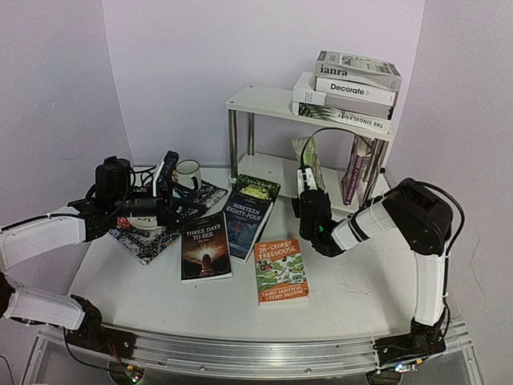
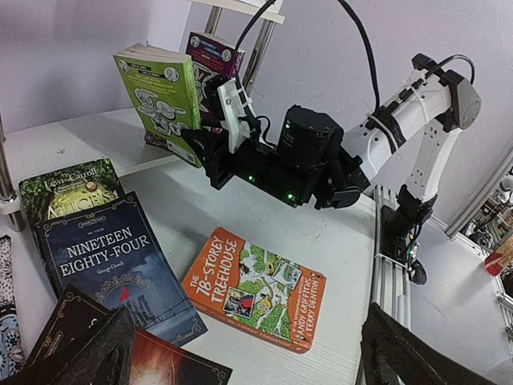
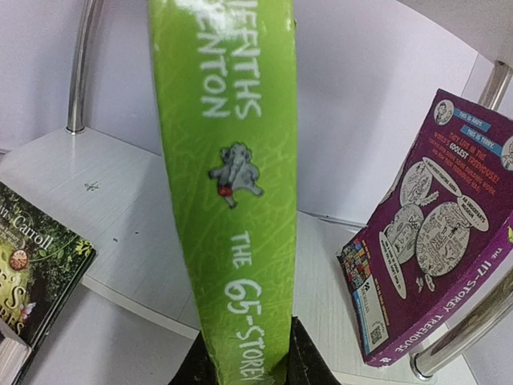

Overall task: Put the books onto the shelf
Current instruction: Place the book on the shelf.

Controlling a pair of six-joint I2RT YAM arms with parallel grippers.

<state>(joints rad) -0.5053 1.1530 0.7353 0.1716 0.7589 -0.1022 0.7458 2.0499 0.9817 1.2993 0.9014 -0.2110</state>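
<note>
My right gripper (image 3: 244,353) is shut on the spine of a green Treehouse book (image 3: 232,160), held upright over the lower board of the white shelf (image 3: 120,184). From above, this book (image 1: 309,156) stands at the shelf (image 1: 264,100) opening, left of a purple Treehouse book (image 1: 355,172) leaning inside. An orange Treehouse book (image 1: 280,270), Nineteen Eighty-Four (image 1: 244,220), a dark red-brown book (image 1: 205,245) and an Alice book (image 1: 256,188) lie flat on the table. My left gripper (image 1: 168,188) hovers open at the left, holding nothing.
A stack of large white and grey books (image 1: 349,88) lies on the shelf's top board. A white mug (image 1: 188,170) and a patterned mat (image 1: 148,237) sit under my left arm. Chrome legs (image 3: 80,64) flank the lower board. A metal rail (image 1: 240,349) runs along the near edge.
</note>
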